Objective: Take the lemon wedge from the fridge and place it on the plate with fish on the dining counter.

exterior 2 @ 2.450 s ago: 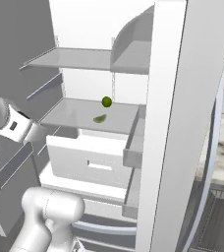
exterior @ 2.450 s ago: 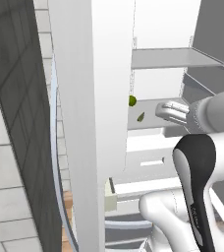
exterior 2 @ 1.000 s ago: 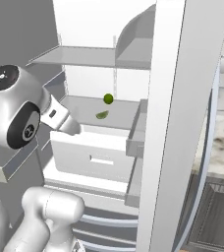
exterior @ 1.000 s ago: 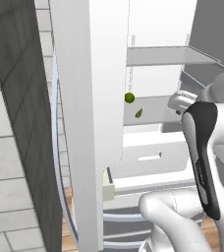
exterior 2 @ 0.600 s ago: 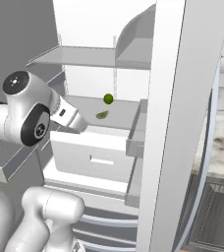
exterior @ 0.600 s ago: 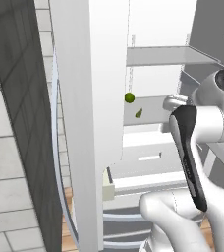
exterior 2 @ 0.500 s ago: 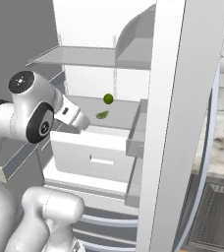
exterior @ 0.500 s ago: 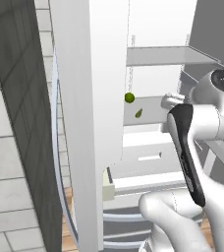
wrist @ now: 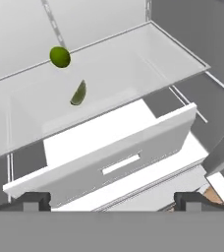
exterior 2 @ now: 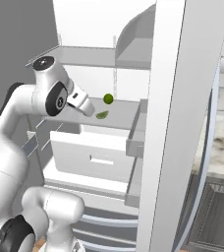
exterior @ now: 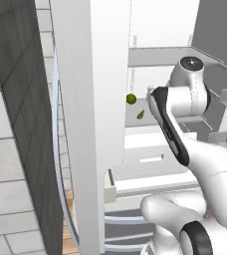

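The fridge (exterior 2: 182,123) stands open, white interior exposed, with its door panels framing the opening on both sides. Inside, a glass shelf (wrist: 148,59) carries two items. The lemon wedge (wrist: 78,93) lies on this shelf, a small yellow-green sliver, resting on its own and touched by nothing. Just beside it, slightly farther back, sits a round green fruit (wrist: 60,56); the two are near each other but apart. Both also show in the right base view, the wedge (exterior 2: 102,114) below and left of the round fruit (exterior 2: 108,99), and in the left base view, the wedge (exterior: 141,114) below and right of the round fruit (exterior: 131,98).

Below the shelf a white drawer (wrist: 109,165) is pulled partway out, its slot handle facing the camera.

The gripper (wrist: 114,199) is open, fingers spread wide and empty, positioned in front of the shelf and short of the wedge. In the right base view the hand (exterior 2: 82,104) sits just left of the wedge, not touching it.
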Motion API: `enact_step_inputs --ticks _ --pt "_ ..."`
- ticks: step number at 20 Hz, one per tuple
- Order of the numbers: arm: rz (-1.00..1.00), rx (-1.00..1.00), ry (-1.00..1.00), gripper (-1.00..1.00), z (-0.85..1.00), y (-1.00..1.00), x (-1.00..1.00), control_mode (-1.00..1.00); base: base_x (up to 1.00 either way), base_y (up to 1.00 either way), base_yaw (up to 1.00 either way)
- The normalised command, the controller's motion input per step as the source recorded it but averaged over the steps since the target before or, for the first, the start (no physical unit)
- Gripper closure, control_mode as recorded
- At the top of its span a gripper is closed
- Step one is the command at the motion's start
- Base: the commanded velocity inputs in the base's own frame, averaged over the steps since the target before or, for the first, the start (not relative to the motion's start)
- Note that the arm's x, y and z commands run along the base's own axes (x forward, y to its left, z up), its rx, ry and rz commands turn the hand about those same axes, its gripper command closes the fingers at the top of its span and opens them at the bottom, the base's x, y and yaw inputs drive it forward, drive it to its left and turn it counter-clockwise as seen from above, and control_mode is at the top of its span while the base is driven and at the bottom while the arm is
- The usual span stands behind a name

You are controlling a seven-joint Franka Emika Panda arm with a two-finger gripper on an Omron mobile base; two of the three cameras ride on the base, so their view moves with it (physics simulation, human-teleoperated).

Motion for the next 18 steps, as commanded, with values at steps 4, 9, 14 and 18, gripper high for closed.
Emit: enact_step_inputs --ticks 4,9,14,18 --pt "0.08 -0.03 0.08 -1.0 -0.64 0.0 0.1 -1.0 0.0 0.0 0.0" --pt "0.1 -0.01 0.01 -1.0 -0.48 0.0 0.04 -1.0 0.0 0.0 0.0" --pt "0.03 0.0 0.0 -1.0 -0.13 0.0 0.57 -1.0 0.0 0.0 0.0" --pt "0.0 0.0 0.0 -1.0 -0.01 0.0 0.79 -1.0 0.0 0.0 0.0"
